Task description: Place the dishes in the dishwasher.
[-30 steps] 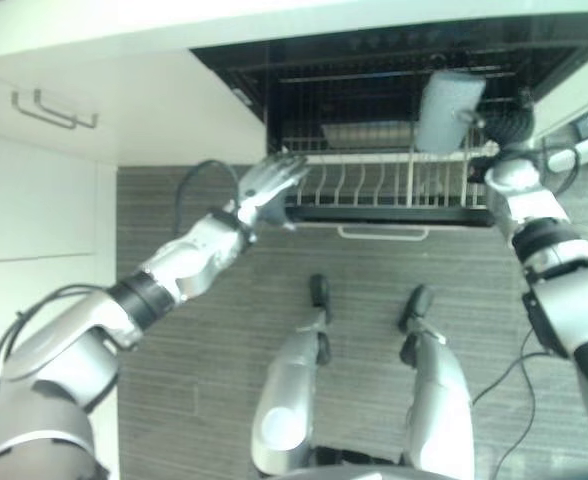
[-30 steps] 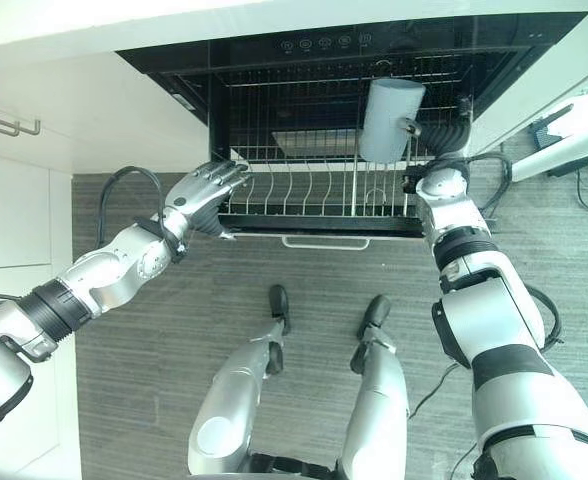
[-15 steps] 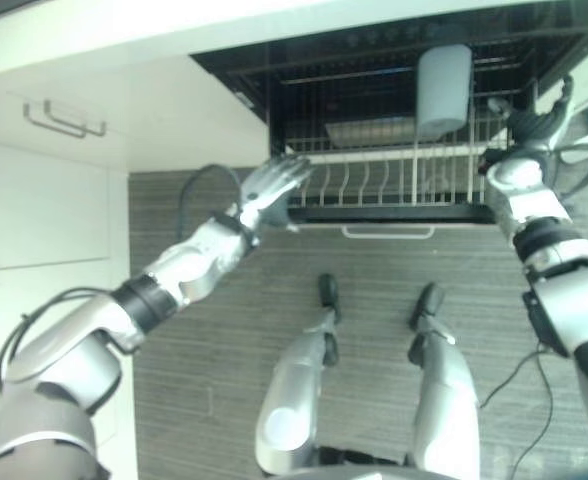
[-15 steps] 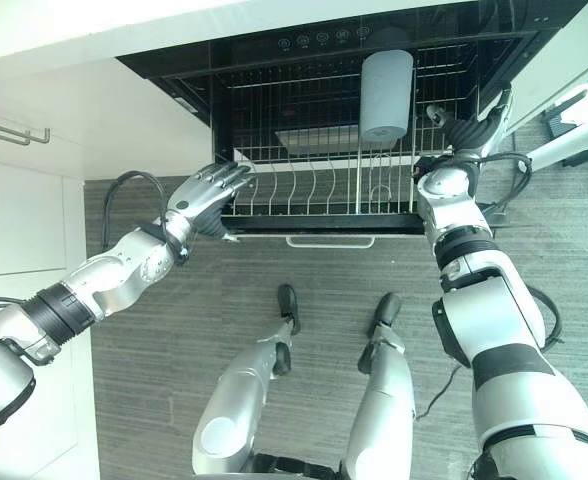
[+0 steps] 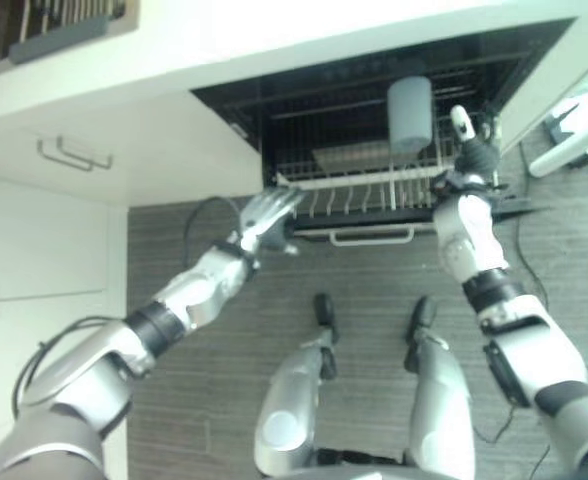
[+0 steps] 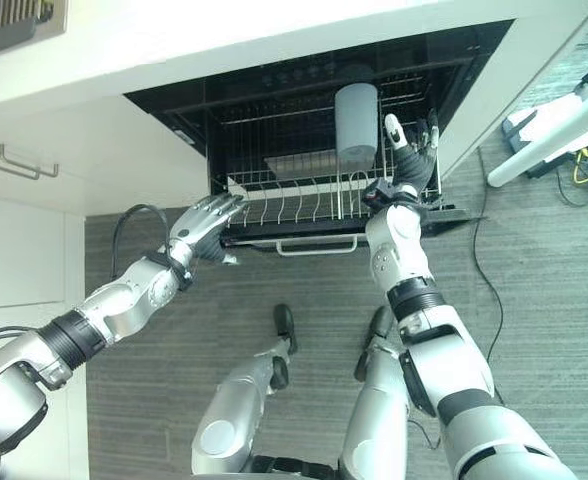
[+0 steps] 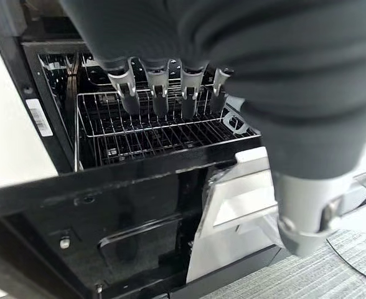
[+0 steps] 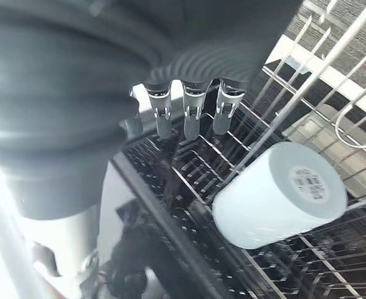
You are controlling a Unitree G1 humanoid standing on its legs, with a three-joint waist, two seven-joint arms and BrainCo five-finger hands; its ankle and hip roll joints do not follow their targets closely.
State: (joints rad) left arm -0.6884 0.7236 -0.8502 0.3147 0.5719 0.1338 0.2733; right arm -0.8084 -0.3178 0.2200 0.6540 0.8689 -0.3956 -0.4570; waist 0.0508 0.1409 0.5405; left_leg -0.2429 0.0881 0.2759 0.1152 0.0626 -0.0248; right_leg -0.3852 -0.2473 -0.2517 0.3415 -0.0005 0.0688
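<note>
The right hand (image 6: 406, 160) has let go of the pale cup (image 6: 356, 122) and drawn back, fingers straight; the cup now sits mouth-down in the dishwasher rack (image 6: 304, 205), just beyond its fingertips. The left hand (image 6: 206, 222), relaxed and holding nothing, stays at the rack's front corner.

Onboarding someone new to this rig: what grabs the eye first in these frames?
First the pale cup lying on its side in the open dishwasher's wire rack. Beside it the right hand, fingers straight, holding nothing. The left hand, also open, sits at the rack's front left corner.
</note>
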